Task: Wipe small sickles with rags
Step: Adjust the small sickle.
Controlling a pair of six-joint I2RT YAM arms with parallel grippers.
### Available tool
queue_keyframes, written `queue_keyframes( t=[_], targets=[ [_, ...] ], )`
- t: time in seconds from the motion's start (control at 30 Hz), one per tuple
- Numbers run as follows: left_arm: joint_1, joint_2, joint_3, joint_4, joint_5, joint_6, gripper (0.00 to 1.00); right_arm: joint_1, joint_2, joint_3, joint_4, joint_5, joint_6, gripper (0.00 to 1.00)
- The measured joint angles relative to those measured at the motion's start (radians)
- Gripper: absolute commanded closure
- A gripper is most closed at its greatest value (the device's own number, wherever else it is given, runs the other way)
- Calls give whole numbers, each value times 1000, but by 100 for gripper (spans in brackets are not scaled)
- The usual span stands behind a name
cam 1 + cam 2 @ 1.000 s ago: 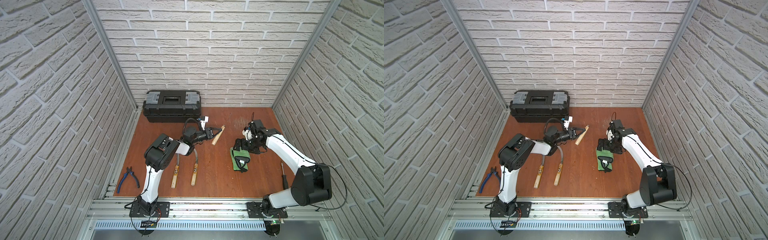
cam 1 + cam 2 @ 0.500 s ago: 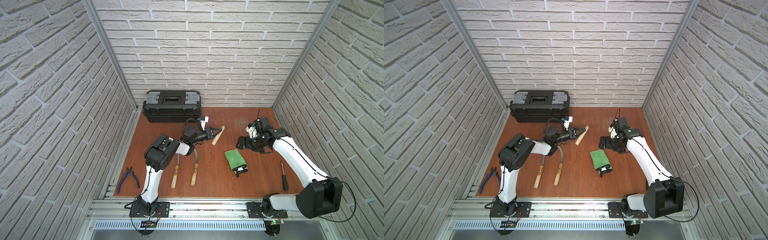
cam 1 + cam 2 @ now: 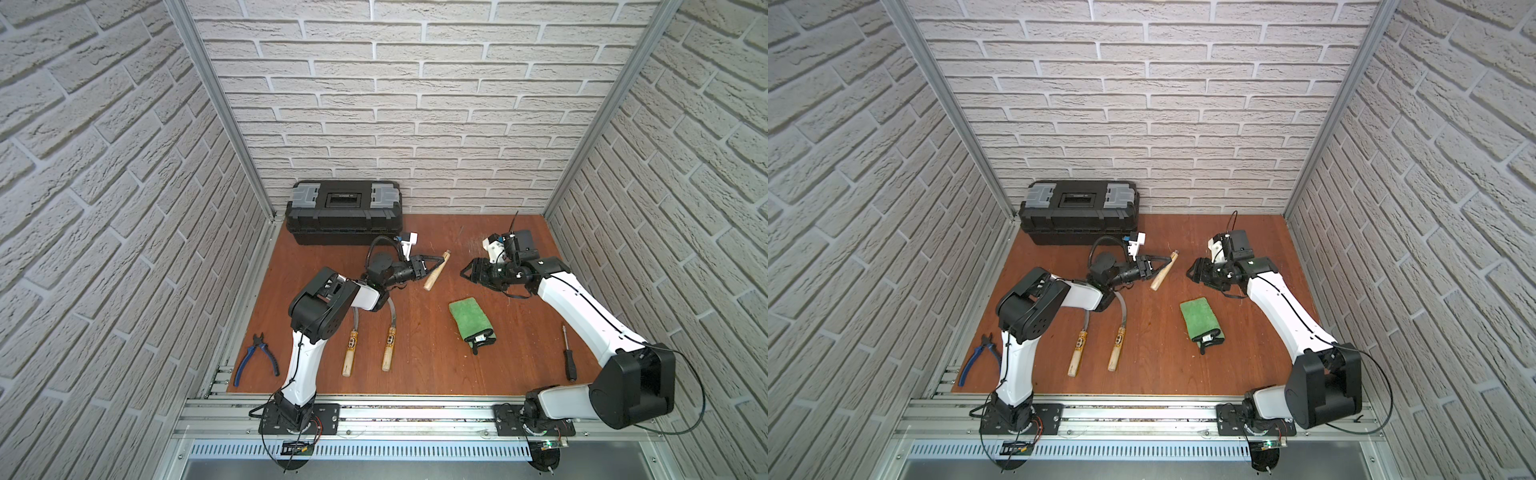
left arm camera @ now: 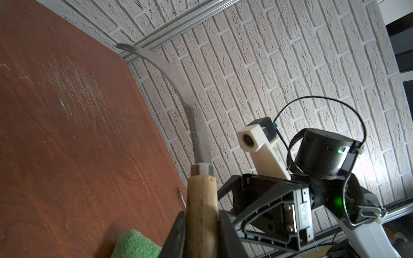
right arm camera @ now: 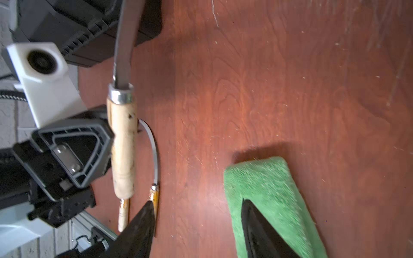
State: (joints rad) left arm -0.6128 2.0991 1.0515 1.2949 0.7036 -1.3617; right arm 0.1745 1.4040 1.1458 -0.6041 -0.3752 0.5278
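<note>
My left gripper (image 3: 432, 266) (image 4: 202, 223) is shut on the pale wooden handle of one small sickle (image 3: 435, 275) (image 3: 1162, 275) and holds it off the table. Its grey serrated blade (image 4: 176, 89) curves away toward the brick wall. The two other small sickles (image 3: 349, 353) (image 3: 388, 347) lie side by side on the table, by the left arm. The green rag (image 3: 469, 316) (image 3: 1200, 318) lies flat on the table, its black strap (image 3: 480, 338) at the near end. My right gripper (image 3: 467, 272) (image 5: 196, 223) hovers behind the rag, open and empty.
A black toolbox (image 3: 343, 216) stands against the back wall. Blue-handled pliers (image 3: 255, 359) lie at the front left edge, and a screwdriver (image 3: 568, 355) lies at the right. Brick walls close in the wooden table (image 3: 436, 374) on three sides.
My right gripper was down on the rag, then lifted off and drew back toward the rear. The rag stays on the table. The left gripper has not moved.
</note>
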Motion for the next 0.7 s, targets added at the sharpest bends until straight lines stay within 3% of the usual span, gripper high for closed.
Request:
queue_keyframes(
  t=[0.33, 0.7],
  targets=[
    [2, 1, 0, -3, -9, -2, 100, 59, 125, 22, 232, -19, 169, 44],
    [9, 1, 2, 3, -34, -3, 100, 75, 145, 50, 259, 0, 221, 48]
  ],
)
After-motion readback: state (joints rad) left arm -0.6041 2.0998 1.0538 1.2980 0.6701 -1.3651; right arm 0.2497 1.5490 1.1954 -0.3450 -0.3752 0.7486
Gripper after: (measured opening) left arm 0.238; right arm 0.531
